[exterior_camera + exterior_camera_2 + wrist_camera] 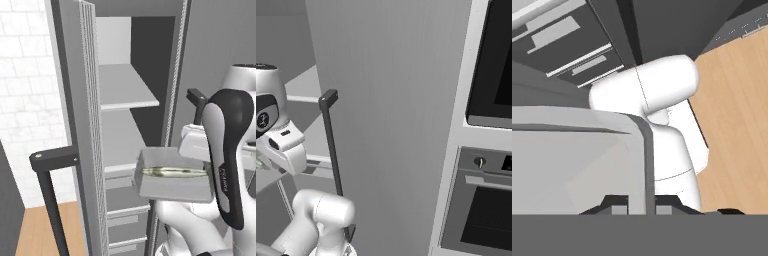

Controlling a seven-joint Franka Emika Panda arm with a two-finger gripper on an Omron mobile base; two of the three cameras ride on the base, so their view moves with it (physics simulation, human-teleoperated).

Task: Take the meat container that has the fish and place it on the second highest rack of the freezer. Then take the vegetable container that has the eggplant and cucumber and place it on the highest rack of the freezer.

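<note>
Gripper (642, 207) clamped on the rim of the tray (572, 165): in hand view the grey wall runs up between the two fingertips (618, 209) at 6 o'clock. Tray is off any surface, roughly level, held in front of the open freezer (125, 125). Fish (172, 172) lies lengthwise in the tray, at 3 o'clock of the drawers (122, 210) in left base view. Top rack (125, 87) sits at 11 o'clock of the tray, second rack (117, 150) just at its 10 o'clock; tray touches neither. Door (75, 125) swung open at 9 o'clock, black handle (50, 195) low on it. Oven (481, 200) at 3 o'clock in right base view.
</note>
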